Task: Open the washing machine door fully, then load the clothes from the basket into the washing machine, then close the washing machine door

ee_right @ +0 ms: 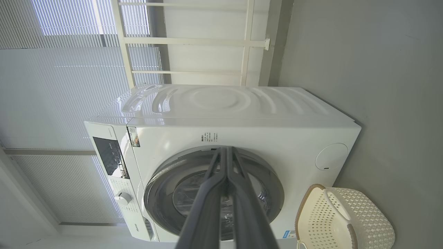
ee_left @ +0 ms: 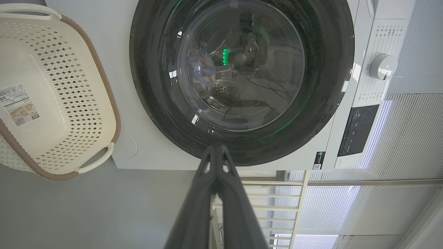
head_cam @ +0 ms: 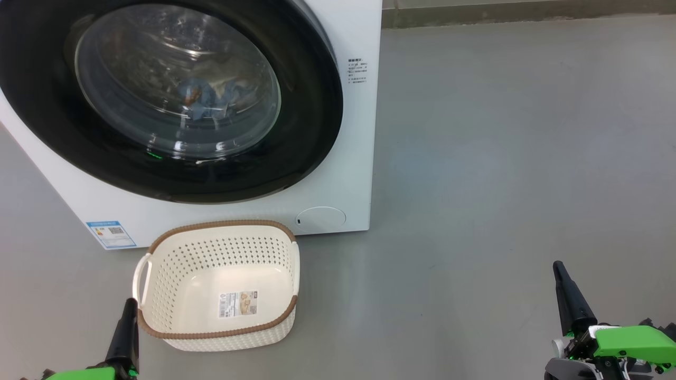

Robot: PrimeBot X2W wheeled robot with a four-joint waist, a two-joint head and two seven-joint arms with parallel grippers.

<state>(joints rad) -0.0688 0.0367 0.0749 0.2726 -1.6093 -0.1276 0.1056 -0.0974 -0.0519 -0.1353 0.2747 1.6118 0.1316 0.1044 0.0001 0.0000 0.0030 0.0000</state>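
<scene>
Both empty & pinched shut, left hand [ee_left: 215,152] & right hand [ee_right: 226,152] idle low in frame, likely b/c clothes [head_cam: 211,100] sit behind closed washing machine door [head_cam: 311,121], basket [head_cam: 174,264] empty.

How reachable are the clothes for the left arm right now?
Probably not reachable: the clothes lie inside, behind the shut washing machine door, which blocks the way. The left gripper, fingers together, sits low beside the basket.

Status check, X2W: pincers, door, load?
Left pincer and right pincer shut, holding nothing. Washing machine door closed, clothes inside. Basket empty on floor, nothing blocking.
</scene>
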